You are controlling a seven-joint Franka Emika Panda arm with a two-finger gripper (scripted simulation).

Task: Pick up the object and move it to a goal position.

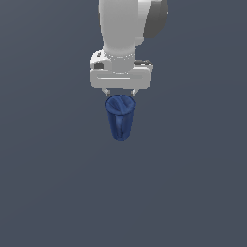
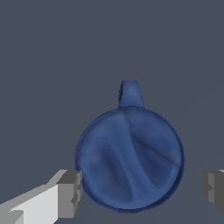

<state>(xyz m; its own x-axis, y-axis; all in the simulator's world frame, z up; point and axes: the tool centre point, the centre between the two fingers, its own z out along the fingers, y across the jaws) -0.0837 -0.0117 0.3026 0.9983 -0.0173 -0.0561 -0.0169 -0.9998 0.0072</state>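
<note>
Directly under the pincer (image 1: 120,91) sits the cup (image 1: 120,117), dark blue, tapering narrower away from the rim. In the exterior view its wide rim is uppermost, right below the two short fingertips, which come down to about rim level on either side. Cup is centred under the white hand, and narrower than it.

Wrist view looks straight into the cup's (image 2: 129,159) mouth: round rim, handle (image 2: 131,94) sticking out on the side away from the fingers' line, so the handle is clear of both pads. One finger (image 2: 70,192) sits at the rim edge, touching or just beside it; can't tell which. The other finger (image 2: 213,189) is apart from the rim with a visible gap. So the pincer (image 2: 141,190) is open, straddling the cup near the rim, not clamped on it.

Arm (image 1: 128,29) comes straight down from the top of the exterior view, wrist vertical, hand level, fingers pointing down. Counter (image 1: 48,169) is plain dark grey-blue; whether the cup rests on it or hangs above it can't be told.
</note>
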